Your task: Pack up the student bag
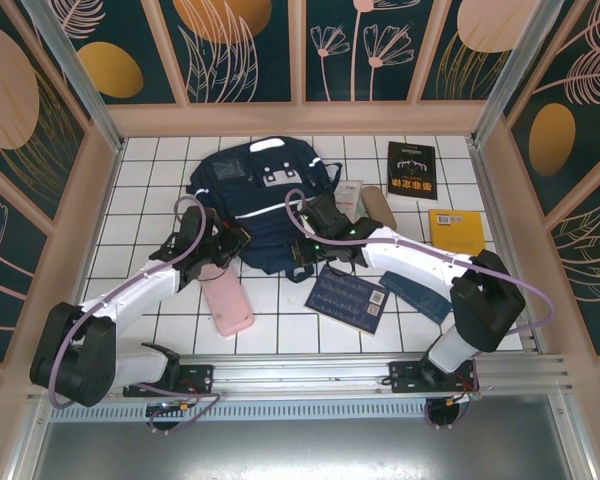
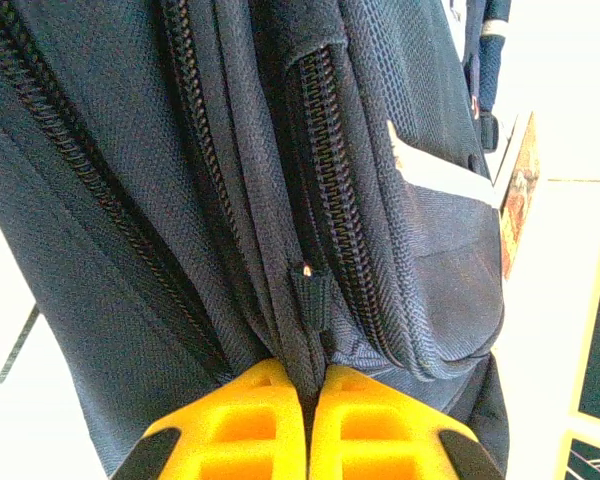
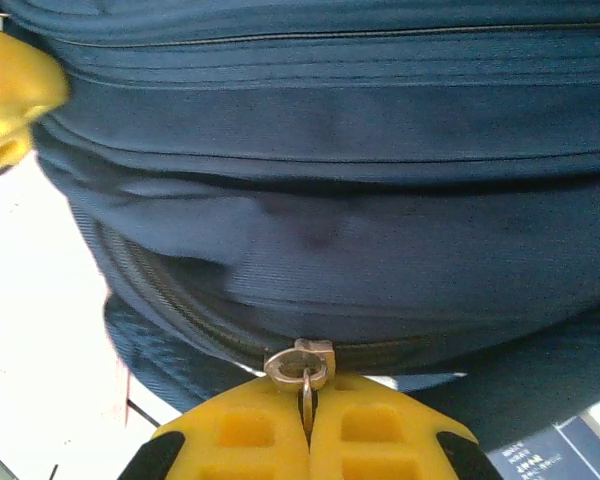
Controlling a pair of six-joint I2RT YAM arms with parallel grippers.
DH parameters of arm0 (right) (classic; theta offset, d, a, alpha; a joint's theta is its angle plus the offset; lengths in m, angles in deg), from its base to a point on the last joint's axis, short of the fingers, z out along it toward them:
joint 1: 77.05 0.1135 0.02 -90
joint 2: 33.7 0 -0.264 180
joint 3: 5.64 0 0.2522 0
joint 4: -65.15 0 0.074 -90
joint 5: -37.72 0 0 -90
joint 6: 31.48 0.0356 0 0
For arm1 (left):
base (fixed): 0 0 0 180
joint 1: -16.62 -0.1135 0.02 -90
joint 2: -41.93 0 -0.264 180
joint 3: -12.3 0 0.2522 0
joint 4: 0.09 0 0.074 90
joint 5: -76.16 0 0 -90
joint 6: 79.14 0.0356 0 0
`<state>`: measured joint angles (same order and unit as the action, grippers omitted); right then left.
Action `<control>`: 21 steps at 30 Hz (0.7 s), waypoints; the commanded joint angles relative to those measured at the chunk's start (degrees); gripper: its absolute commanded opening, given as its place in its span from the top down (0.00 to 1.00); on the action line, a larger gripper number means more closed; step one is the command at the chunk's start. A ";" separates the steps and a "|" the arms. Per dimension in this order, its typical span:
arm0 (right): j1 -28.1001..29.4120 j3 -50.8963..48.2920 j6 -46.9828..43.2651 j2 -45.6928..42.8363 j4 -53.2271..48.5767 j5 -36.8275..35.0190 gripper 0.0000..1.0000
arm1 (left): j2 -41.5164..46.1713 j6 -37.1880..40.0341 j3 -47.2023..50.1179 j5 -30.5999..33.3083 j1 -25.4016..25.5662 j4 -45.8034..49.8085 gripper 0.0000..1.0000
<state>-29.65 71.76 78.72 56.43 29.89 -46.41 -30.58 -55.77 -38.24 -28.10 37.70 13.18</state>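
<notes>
Camera overhead shows the student bag (image 1: 265,195) lying toward the table's (image 1: 160,300) far edge, a pink pouch (image 1: 227,305) just nearer. Left wrist view reveals the left gripper (image 2: 310,425) pinched together on a bag seam. Right wrist view reveals the right gripper (image 3: 308,430) clamped on the metal zipper pull (image 3: 302,365).

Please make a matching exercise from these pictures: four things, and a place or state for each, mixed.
1 right pincer
2 black rectangular book
3 left pincer
4 flat pink fabric pouch

A shut on a fold of the large navy-blue fabric student bag
B far side, right of the bag
C shut on a metal zipper pull
D near side, beside the left arm

Pairs: 1-C, 2-B, 3-A, 4-D
</notes>
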 commanded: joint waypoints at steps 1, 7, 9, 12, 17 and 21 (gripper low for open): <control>-3.07 -1.51 -2.66 -3.20 -1.72 -1.18 1.00 | 2.76 3.20 0.50 4.31 -2.06 3.28 1.00; -8.45 -3.46 -4.64 -3.19 0.27 2.70 1.00 | 5.96 6.10 -0.98 5.49 -3.43 7.30 1.00; -9.95 -3.77 -4.92 -2.78 1.24 3.12 1.00 | 6.66 6.78 -1.58 5.43 -3.87 8.25 1.00; -11.98 -3.98 -5.43 -1.86 2.97 4.86 1.00 | 7.85 8.45 -2.66 6.46 -4.25 10.37 1.00; -11.19 -3.82 -4.35 -2.87 8.10 12.58 1.00 | 8.04 12.39 -5.14 5.06 -5.49 13.59 1.00; -7.71 -2.73 0.56 -3.20 10.32 12.93 1.00 | 5.11 17.01 -11.92 3.81 -5.44 20.60 0.49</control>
<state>-38.63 68.46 75.66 55.60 36.49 -34.10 -24.90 -44.44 -44.97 -26.59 33.22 28.24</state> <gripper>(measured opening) 0.054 0.429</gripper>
